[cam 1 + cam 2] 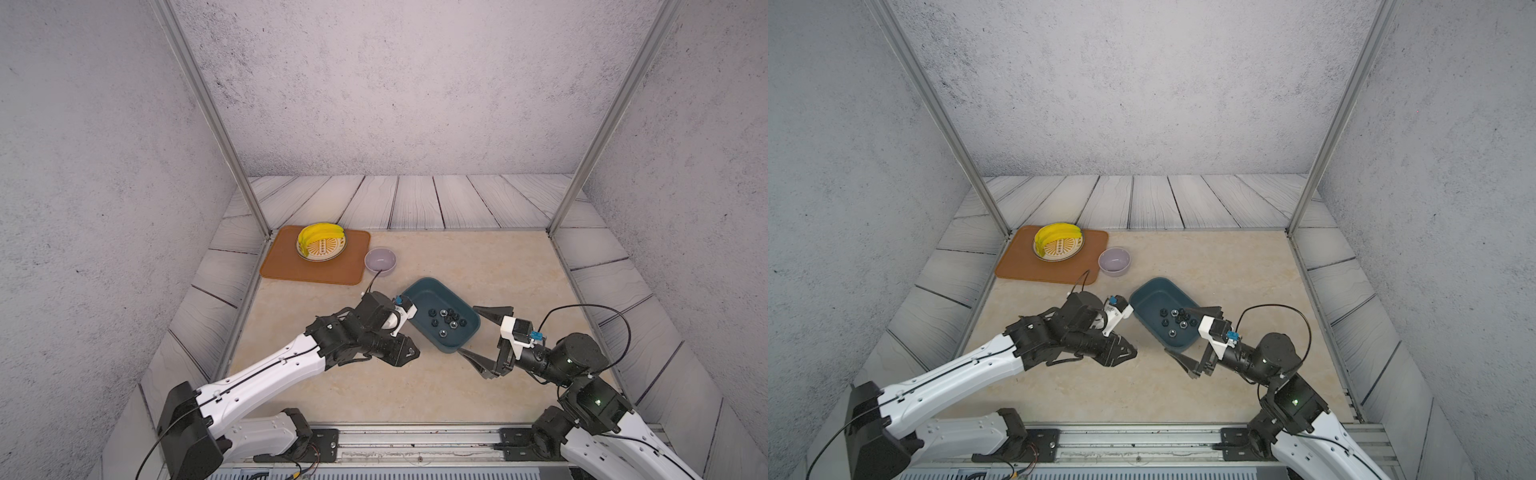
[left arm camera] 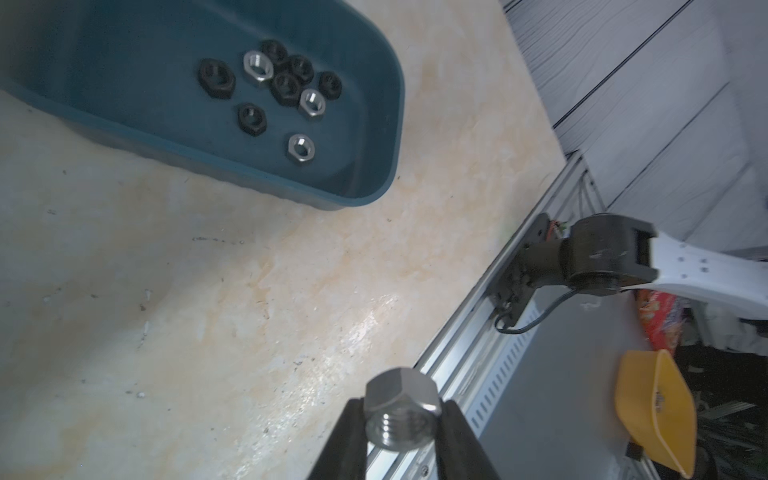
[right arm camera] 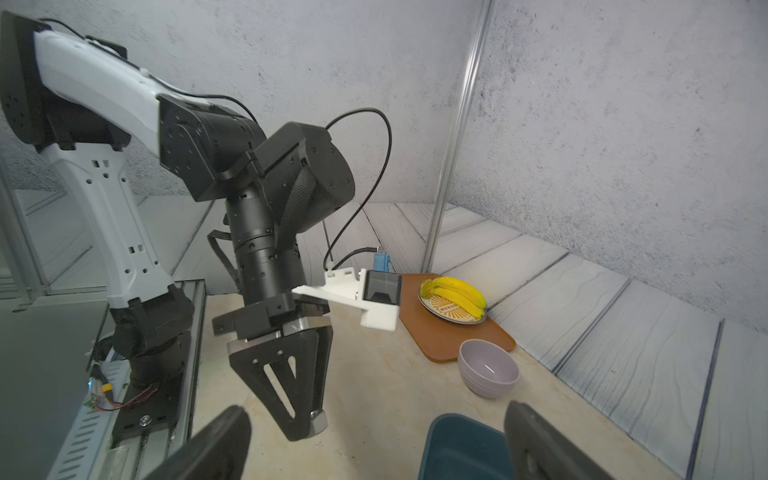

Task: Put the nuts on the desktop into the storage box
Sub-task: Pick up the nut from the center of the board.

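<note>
Silver steel, threaded through: one nut [image 2: 401, 409] sits clamped between my left fingers [image 1: 409, 352], pinched at the very tips, with its bore showing in the left wrist view. Those fingers point down over the bare worktop [image 1: 374, 386], just beside the long near wall of the box [image 2: 376, 124] and not yet over it. Inside the box lie nine nuts [image 2: 286, 85], six black and three silver, bunched toward the end nearest my right arm. My right fingers [image 1: 492, 312] stand wide apart and hold nothing. They are well above the box, and do not touch it. I can find no other nut loose on the worktop in any view, so I judge this to be the carry of what may be the last one: picked, not delivered. The next move calls for a short swing across the rim, high enough that the nut clears the wall. Then the left fingers should part low over the box floor, so the nut drops without bouncing out. The grip is only at the tips, so I should go smoothly.
</note>
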You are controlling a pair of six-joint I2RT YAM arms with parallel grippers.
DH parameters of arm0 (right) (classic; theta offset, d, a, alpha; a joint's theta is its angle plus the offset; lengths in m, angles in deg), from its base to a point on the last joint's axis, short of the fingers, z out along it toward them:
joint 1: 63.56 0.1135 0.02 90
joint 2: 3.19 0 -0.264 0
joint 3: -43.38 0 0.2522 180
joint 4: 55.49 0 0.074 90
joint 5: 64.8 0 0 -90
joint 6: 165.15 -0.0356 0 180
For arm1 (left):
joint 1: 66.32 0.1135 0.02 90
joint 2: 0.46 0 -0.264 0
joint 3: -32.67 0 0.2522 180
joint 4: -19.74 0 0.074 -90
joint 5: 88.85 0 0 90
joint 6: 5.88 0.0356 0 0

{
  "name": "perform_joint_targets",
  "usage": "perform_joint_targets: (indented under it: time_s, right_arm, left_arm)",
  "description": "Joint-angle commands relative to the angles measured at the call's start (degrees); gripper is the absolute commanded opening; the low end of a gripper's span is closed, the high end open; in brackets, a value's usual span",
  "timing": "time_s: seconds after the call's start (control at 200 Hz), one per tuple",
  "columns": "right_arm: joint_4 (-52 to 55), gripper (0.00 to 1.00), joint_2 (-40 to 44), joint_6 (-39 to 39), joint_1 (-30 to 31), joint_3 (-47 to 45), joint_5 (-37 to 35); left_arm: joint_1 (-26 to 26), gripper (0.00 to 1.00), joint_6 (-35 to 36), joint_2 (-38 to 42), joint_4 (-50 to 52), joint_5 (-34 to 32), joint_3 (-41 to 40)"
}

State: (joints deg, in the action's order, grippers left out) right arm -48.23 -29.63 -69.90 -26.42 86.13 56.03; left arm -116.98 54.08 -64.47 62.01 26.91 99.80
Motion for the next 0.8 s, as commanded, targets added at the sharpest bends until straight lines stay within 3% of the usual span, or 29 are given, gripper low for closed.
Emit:
perform_joint_targets:
  time_s: [0.0, 0.08, 0.31, 0.791]
  right_arm:
    - [-7.5, 0.99, -1.0, 1.0, -0.1, -1.0, 8.5]
    - [-7.9, 0.99, -2.6, 0.8, -0.1, -0.3, 12.1]
    - [-12.1, 0.99, -5.0, -0.9, 1.5, 0.6, 14.3]
    - [-26.1, 0.93, -14.7, -1.2, 11.1, 0.2, 5.4]
  left_arm:
    - [1.5, 0.29, -3.5, 5.4, -8.2, 7.4, -2.6]
    - [2.1, 0.3, -5.2, 8.7, -12.0, 9.8, -4.0]
    - [2.1, 0.31, -7.7, 12.3, -18.5, 15.0, -5.0]
    - [2.2, 0.31, -15.3, 12.6, -31.2, 18.5, -6.0]
